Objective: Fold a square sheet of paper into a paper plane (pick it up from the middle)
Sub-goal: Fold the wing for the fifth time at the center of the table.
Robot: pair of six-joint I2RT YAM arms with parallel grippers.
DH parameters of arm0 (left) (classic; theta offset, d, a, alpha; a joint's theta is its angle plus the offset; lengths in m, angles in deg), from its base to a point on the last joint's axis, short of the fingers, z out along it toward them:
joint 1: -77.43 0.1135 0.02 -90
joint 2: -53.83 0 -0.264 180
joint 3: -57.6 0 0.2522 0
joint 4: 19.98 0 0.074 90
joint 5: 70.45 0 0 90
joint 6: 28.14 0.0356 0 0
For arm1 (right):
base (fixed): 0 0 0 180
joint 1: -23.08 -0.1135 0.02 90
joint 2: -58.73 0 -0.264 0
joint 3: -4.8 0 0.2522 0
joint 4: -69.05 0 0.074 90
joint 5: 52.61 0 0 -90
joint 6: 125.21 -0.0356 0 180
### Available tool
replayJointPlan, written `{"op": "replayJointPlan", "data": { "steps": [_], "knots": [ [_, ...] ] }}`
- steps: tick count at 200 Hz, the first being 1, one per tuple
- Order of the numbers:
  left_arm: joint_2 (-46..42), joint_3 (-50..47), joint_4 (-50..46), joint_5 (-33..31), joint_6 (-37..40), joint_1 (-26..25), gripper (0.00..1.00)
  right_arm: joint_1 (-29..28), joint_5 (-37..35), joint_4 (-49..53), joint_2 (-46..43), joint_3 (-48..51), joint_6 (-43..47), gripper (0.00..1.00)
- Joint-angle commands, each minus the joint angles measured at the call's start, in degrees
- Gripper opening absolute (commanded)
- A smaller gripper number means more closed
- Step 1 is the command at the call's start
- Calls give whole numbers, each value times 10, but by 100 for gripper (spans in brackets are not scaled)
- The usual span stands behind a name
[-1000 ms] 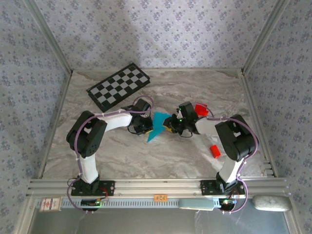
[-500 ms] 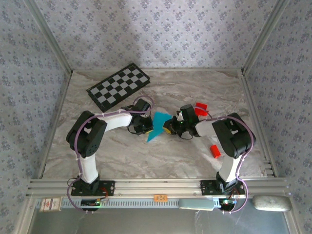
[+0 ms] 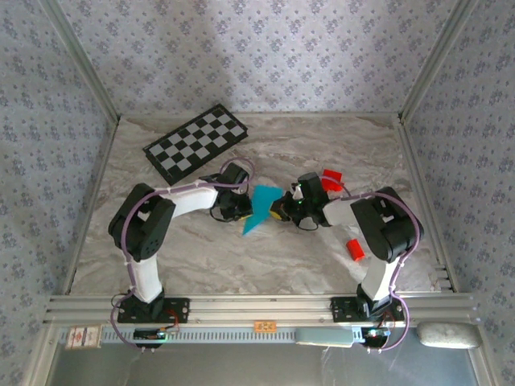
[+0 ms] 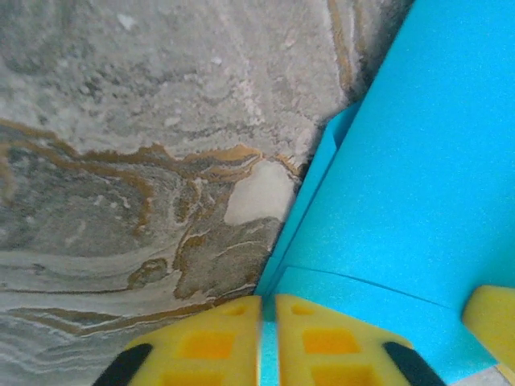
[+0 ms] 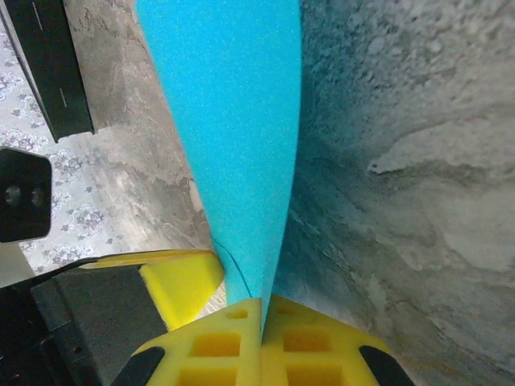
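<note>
Top external view has the sheet of paper (image 3: 259, 211), matte cyan and folded to a taper, near the middle of the marbled bench (image 3: 241, 265), walled by floral wallpaper. The right gripper (image 5: 261, 304) is clamped on its edge; the left gripper (image 4: 268, 301) pinches it, pads almost touching.

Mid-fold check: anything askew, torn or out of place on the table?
Nothing torn or spilled. The folded cyan paper sheet is pinched by the left hand and right hand. The black-and-white checkered board lies skewed to the table edges, far left.
</note>
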Motion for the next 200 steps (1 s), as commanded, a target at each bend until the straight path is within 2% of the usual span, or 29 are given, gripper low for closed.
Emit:
{"op": "replayJointPlan", "data": {
  "steps": [1, 47, 105, 129, 154, 200],
  "knots": [
    [-55, -1, -14, -28, 32, 4, 20, 2, -24, 25, -36, 6, 12, 5],
    [-131, -54, 89, -48, 106, -22, 41, 0, -88, 104, -96, 1, 18, 5],
    [-141, -125, 260, -50, 235, -68, 61, -1, -145, 196, -152, -4, -5, 5],
    [-139, -149, 315, -48, 285, -83, 65, -1, -143, 197, -151, -1, -27, 5],
    [-136, -173, 365, -47, 347, -102, 66, 1, -142, 197, -148, -2, -44, 5],
    [-108, -164, 352, -95, 435, -140, 65, 5, -134, 197, -142, -3, -66, 6]
  ]
}}
